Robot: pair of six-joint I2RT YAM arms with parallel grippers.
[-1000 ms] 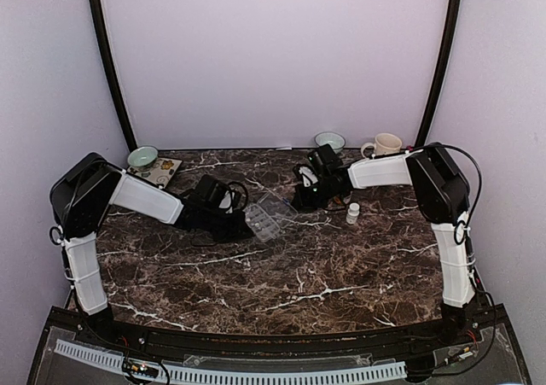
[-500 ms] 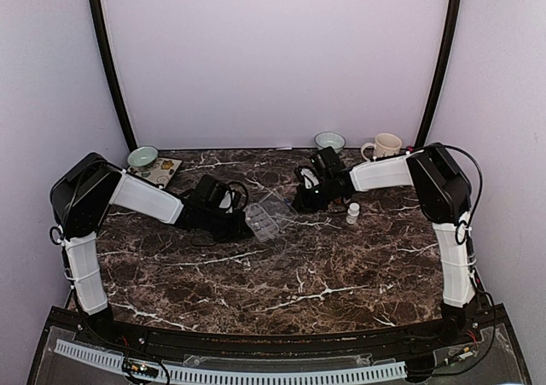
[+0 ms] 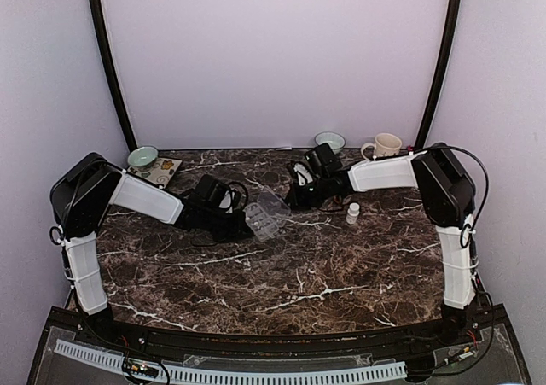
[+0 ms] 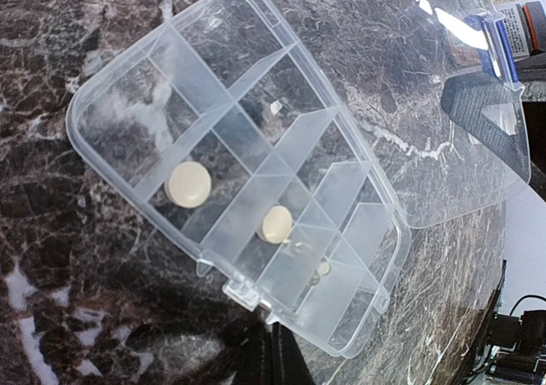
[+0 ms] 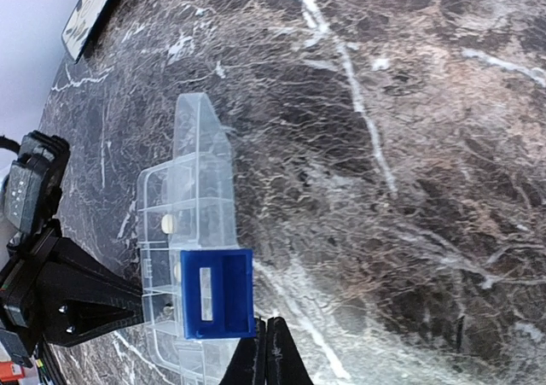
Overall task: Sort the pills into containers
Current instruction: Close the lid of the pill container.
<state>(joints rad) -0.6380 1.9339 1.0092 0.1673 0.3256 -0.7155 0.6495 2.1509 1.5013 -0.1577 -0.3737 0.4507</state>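
Note:
The clear organiser box (image 3: 266,218) lies mid-table with its hinged lid (image 4: 409,95) raised. In the left wrist view its compartments (image 4: 230,137) hold two cream round pills (image 4: 188,183) (image 4: 275,224) and small bits (image 4: 322,268). My left gripper (image 4: 271,355) is shut, its tip at the box's near rim by the clasp tab; in the top view it (image 3: 246,228) is left of the box. My right gripper (image 5: 263,355) is shut, its tips against the lid's edge (image 5: 205,172) beside the blue latch (image 5: 217,293); in the top view it (image 3: 293,203) is right of the box.
A tiny white bottle (image 3: 351,213) stands right of the box. A cream mug (image 3: 386,145) and a bowl (image 3: 329,140) are at the back right. Another bowl (image 3: 142,156) and a printed card (image 3: 162,171) are at the back left.
My right gripper has moved left and the lid has swung up at the box's right side. The left arm has hardly moved.

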